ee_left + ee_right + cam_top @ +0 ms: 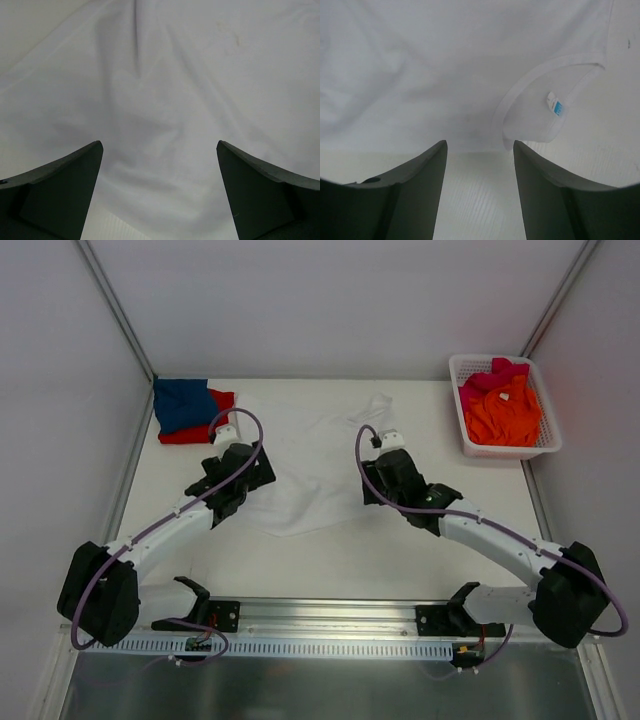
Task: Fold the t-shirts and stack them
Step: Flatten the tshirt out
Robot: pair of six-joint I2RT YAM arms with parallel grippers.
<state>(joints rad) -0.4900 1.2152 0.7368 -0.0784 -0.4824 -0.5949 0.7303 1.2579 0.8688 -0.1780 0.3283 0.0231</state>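
Two pincers, neither holding anything: left pincer (160, 145) spread wide, directly above the left part of the white t-shirt (310, 455); right pincer (480, 142) half open over bare worktop (470, 200), collar (512, 95) just ahead and to its right. Shirt lies flat mid-worktop, long axis seemingly crosswise, neck end nearer the right arm. Far left: blue t-shirt (183, 405) lying on red t-shirt (190, 436). Far right: basket (500, 452) holding orange t-shirt (505, 412) and pink t-shirt (497, 370)

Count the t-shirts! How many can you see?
5: a white t-shirt spread mid-table, a blue t-shirt on a red t-shirt at the far-left corner, an orange t-shirt and pink t-shirt in the basket. More could hide underneath.
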